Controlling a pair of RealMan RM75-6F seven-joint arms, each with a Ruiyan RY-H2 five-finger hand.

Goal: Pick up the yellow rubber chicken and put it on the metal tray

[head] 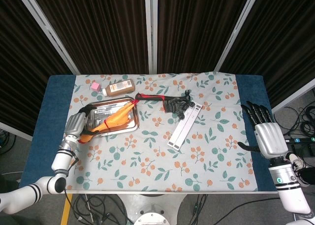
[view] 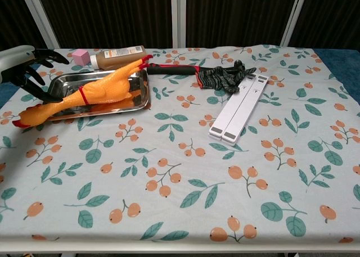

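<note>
The yellow rubber chicken (view: 95, 91) lies diagonally across the metal tray (view: 136, 97), its body resting inside the tray, its red feet reaching over the far rim and its head and neck hanging over the near left rim onto the floral cloth of the worktop (view: 185, 172). The left hand (view: 25, 66) is raised just to the left of the tray, fingers apart and holding nothing, its thumb still at the chicken's neck; in the head view the same hand (head: 78, 121) sits beside the chicken's head end. The right hand (head: 265, 132) appears only in the head view, at the worktop's right edge, well apart from the tray, with fingers spread and nothing in its grasp. Beyond the left hand, behind the tray, lie a brown bottle (view: 117, 55) on its side and a small pink cube (view: 81, 56). To the right of the tray are a red-and-black handled tool (view: 174, 70), a dark glove (view: 224, 77) touching its end, and a white folded stand (view: 239, 107) lying between the two hands.
</note>
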